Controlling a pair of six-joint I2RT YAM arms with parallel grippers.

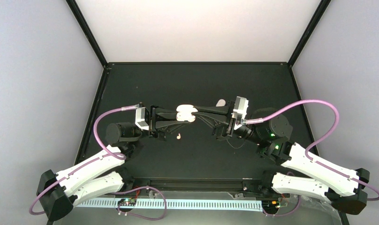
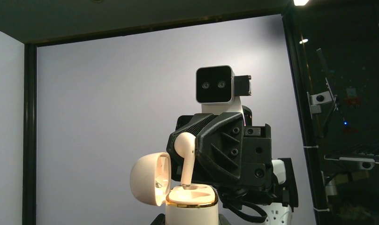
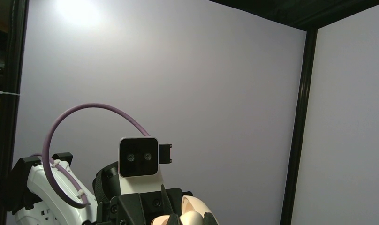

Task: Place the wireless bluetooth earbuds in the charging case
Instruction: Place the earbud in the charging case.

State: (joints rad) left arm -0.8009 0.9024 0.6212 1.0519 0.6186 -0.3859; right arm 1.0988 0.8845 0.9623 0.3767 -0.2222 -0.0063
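Left wrist view: my left end effector (image 1: 180, 116) is clamped on the cream-white rounded clamshell charging case (image 2: 191, 202), its lid swung open. My right end effector (image 1: 195, 114) pinches a pale white stemmed earbud (image 2: 184, 149), stem tip touching the case's socket. Another small pale earbud (image 1: 178, 136) lies on the black tabletop (image 1: 201, 84) nearby.

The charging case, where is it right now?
The charging case is at the centre of the top view, lid open, in the left gripper; the right gripper holds an earbud stem-down at its socket.
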